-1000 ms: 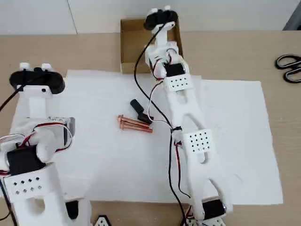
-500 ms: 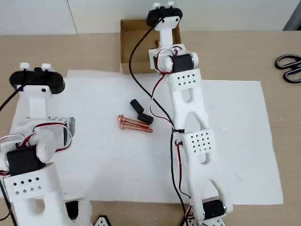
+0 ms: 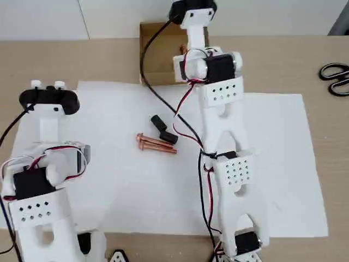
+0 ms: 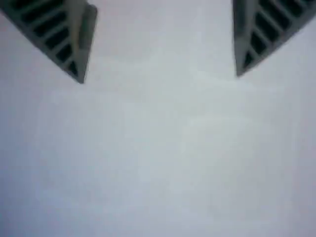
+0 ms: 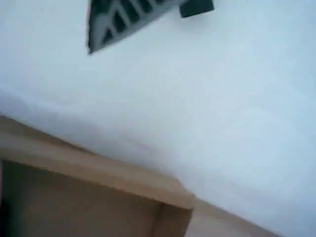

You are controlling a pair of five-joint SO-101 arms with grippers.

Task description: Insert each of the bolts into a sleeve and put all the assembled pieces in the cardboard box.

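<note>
Across the whole scene runs a tan table [image 3: 272, 60], and most of its middle is covered by a white sheet [image 3: 109, 185]. On the right, the right arm [image 3: 221, 109] stretches from the near edge all the way to the far side, its wrist up over the cardboard box [image 3: 158, 54]. On the left, the left arm [image 3: 41, 202] sits at the near corner, its wrist above the left part of the sheet, well apart from the parts in the middle.

Left wrist view now: the left gripper [image 4: 160, 76] has its two fingers [image 4: 74, 44] spread wide, with bare sheet [image 4: 158, 163] between them and nothing held. Right wrist view: the right gripper [image 5: 133, 19] hangs by the box, the box's rim [image 5: 98, 168] crossing below it. Whether that gripper is spread or closed, I can't tell.

The box stands open at the far edge of the sheet, centre. Far right on the bare table lie black scissors [image 3: 334, 77].

Centre of the sheet: two copper bolts [image 3: 157, 143] lie side by side, touching, heads to the left, shafts running right. Two black sleeves [image 3: 158, 121] lie just beyond them, one close against the bolts' right end, the other a little farther off. Neither of these bolts is in a sleeve yet.
</note>
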